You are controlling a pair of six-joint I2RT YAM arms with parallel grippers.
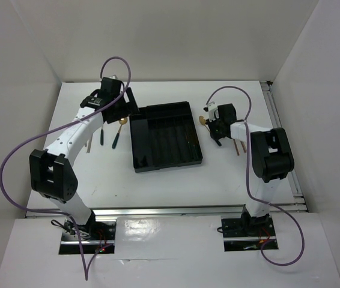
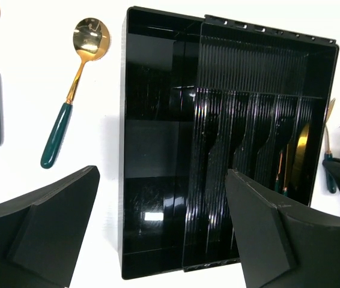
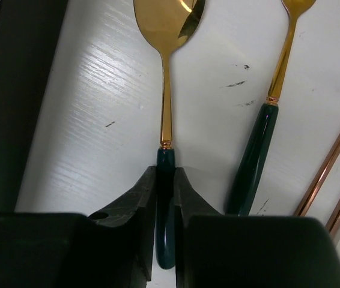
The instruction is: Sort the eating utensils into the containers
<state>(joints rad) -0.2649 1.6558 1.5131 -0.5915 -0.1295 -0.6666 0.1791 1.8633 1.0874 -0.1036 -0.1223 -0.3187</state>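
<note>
Here, the right fingers (image 3: 137, 201) are closed on the spoon (image 3: 166, 120), pinching its dark green handle just below the gold collar. The bowl points to the top of the wrist frame. In the top view the spoon sits right of centre, near the right wall of the tray (image 1: 133, 144) and not yet in any compartment. It still rests on the surface (image 3: 98, 90), not lifted. It looks light and stiff, but the glossy, rounded handle is likely slippery and could swivel between flat faces. A hold near the collar, close to the balance point, seems sound. A fork (image 3: 254, 156) and copper chopsticks (image 3: 327, 159) lie to its right. The left fingers (image 2: 38, 240) are spread wide and empty at the bottom of their frame, over the tray.
</note>
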